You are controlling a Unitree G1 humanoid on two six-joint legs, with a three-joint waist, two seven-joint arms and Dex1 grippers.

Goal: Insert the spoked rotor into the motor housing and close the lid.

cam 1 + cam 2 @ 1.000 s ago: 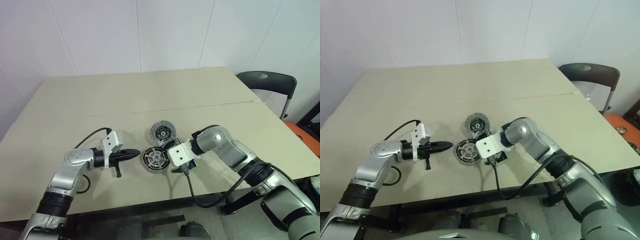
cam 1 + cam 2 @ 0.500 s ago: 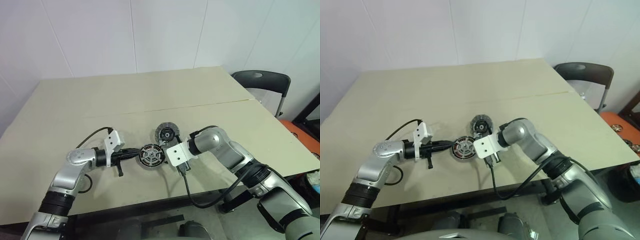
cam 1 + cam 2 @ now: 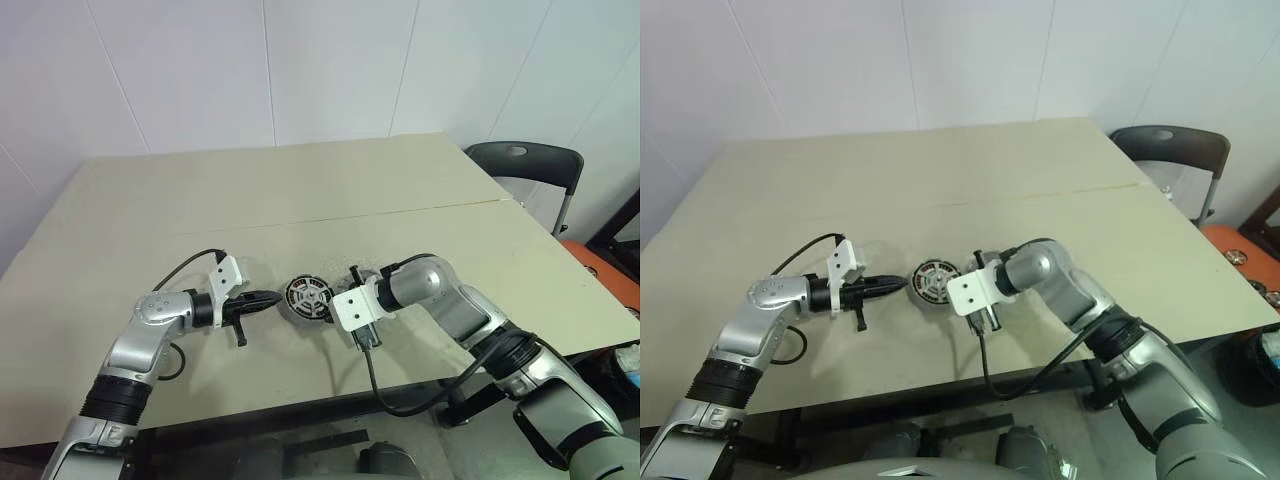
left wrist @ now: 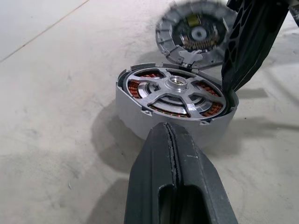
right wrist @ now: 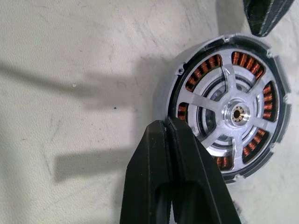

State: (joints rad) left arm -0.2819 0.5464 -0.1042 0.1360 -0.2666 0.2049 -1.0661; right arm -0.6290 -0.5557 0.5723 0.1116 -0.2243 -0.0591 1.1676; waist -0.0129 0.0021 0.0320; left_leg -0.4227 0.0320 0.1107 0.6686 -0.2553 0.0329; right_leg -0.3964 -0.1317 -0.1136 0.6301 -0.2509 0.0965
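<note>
Motor housing (image 4: 175, 109) between left gripper (image 3: 272, 298) and right gripper (image 5: 169, 128), both closed and empty, spoked rotor (image 5: 236, 114) seated inside housing, lid (image 4: 196, 35) blurred, seemingly just beyond housing.

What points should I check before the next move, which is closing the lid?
1. Spoked rotor sits inside the motor housing: ok.
2. Rotor lies level with the housing's rim: ok.
3. Lid within reach, leaning at the housing's far edge: ok.
4. Lid closed: not ok.
5. Left gripper shut and empty, at the housing's side: ok.
6. Right gripper shut and empty: ok.
</note>
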